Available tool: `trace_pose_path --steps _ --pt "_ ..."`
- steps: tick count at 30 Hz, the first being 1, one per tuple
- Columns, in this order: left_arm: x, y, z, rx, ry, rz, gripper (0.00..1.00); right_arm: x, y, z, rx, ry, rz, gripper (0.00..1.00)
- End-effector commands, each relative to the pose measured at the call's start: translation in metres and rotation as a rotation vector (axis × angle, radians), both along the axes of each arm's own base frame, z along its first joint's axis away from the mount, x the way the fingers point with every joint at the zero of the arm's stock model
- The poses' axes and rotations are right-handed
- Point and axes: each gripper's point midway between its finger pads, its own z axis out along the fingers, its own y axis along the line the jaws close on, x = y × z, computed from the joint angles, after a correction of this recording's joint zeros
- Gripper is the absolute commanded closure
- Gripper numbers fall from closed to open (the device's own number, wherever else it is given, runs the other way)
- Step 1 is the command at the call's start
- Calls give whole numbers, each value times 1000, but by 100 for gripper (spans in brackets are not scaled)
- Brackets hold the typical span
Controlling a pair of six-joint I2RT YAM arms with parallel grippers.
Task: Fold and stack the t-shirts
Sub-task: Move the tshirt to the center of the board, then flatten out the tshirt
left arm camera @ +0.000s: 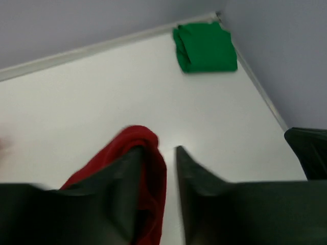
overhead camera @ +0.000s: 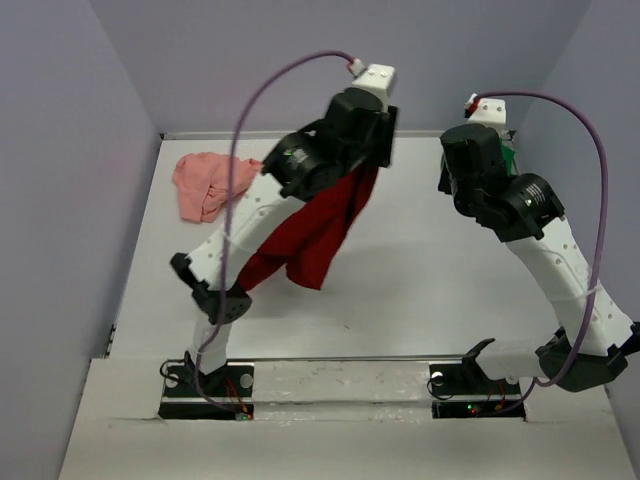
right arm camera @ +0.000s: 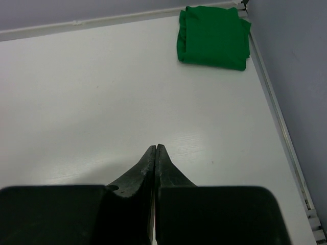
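Dangling from the partly open left end effector (left arm camera: 158, 149): dark red t-shirt (overhead camera: 320, 230) (off the table (overhead camera: 430, 285)); right end effector (right arm camera: 155, 148) closed, empty.

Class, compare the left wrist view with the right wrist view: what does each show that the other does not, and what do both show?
Only the left wrist view: the red t-shirt, bunched at the left gripper and draped over one finger. Only the right wrist view: the right gripper, its fingers pressed together with nothing between them. Both: the green t-shirt, folded and lying in the far right corner of the white table.
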Motion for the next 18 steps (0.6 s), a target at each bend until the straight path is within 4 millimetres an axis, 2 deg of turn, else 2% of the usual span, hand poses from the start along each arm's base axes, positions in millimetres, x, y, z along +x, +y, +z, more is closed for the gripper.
trace_pose_path --steps 1,2,3,4,5,6,7,8,9,10,12,13,15,16,18 --pt "-27 -112 -34 -58 84 -352 1 -7 -7 20 52 -46 -21 100" --pt "-27 -120 -45 -43 101 -354 1 -7 -8 20 50 -48 -23 100" --pt "-26 -119 -52 -23 112 -339 1 -7 -9 21 49 -50 -27 100" --pt "-24 -104 -41 -35 87 -268 1 -7 -9 23 57 -59 -28 100" --pt "-22 -98 -55 0 105 -241 1 -6 -4 20 65 -52 0 100" --pt "-23 -86 -31 -38 57 -212 1 -6 -2 21 66 -52 5 100" --pt "-19 -80 -33 -40 43 -179 1 -3 1 16 67 -40 11 100" --pt "-22 -58 -18 -60 10 -141 1 -1 7 12 72 -20 33 100" --pt "-22 -48 -4 -87 -17 -126 1 3 11 8 67 -4 30 100" --pt "-16 -24 11 -115 -41 -60 1 5 13 6 68 1 33 100" --pt "-6 -3 16 -118 -42 -11 1 6 19 6 72 2 51 100" --pt "7 16 11 -105 -33 54 1 7 19 7 67 -5 58 100" --pt "21 33 -3 -73 -9 100 1 7 18 8 62 -8 54 100" --pt "37 50 -14 -60 17 156 1 5 18 11 65 -9 66 100" --pt "56 63 -38 -27 67 187 1 2 19 11 79 -9 77 100"
